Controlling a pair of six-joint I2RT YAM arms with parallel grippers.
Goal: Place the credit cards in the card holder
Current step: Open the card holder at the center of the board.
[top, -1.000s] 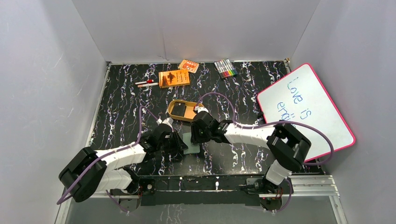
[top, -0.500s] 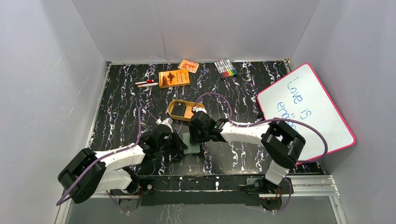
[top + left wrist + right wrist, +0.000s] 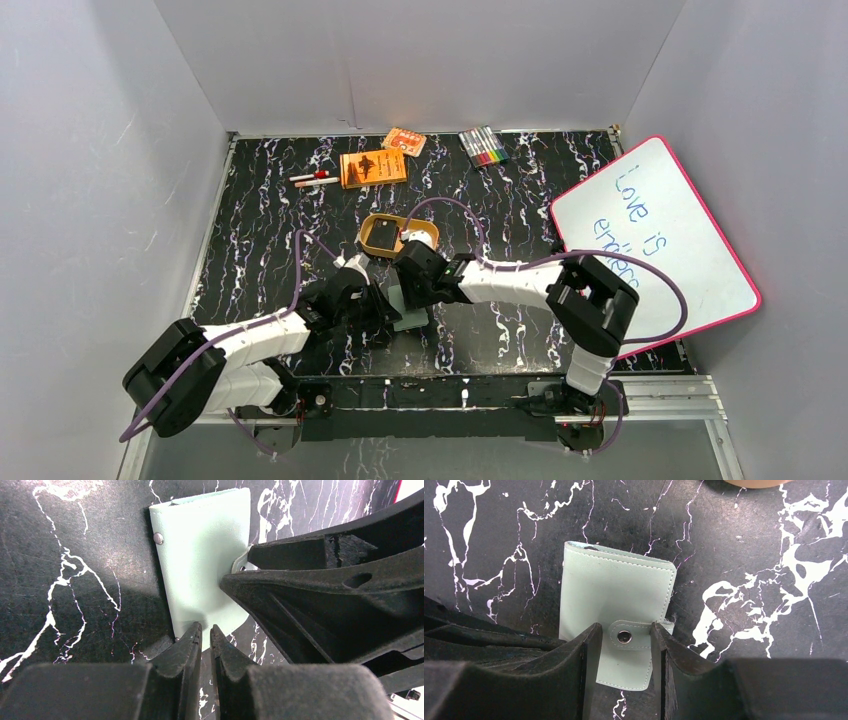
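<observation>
Mint-green leather card holder [image 3: 616, 587]: it is lying flat on the black marble-patterned table [image 3: 260, 240], close to the front edge, between the two grippers.
Snap strap [image 3: 634, 636]: this short mint strap with a round metal button is sticking out at the right edge of the card holder.
Left gripper [image 3: 205, 628]: its two black fingers are standing almost together and are pinching the thin near edge of the card holder at a corner.
Right gripper [image 3: 625, 629]: its jaws are standing apart, with one finger on each side of the snap strap, and they are clamping nothing. In the left wrist view one of its fingers is touching the side of the card holder.
Credit cards: the overhead view is showing only a dark flat shape inside the tan oval tray [image 3: 372, 243], too small to tell whether it is a card.
Tan oval tray: it is sitting just behind the right gripper, toward the middle of the table.
Orange rectangular booklet [image 3: 373, 168]: it is lying near the back wall.
Bundle of coloured markers [image 3: 483, 146]: it is lying at the back, to the right of the booklet.
White board with pink frame [image 3: 650, 240]: it is leaning at the right side and is carrying blue handwriting.
</observation>
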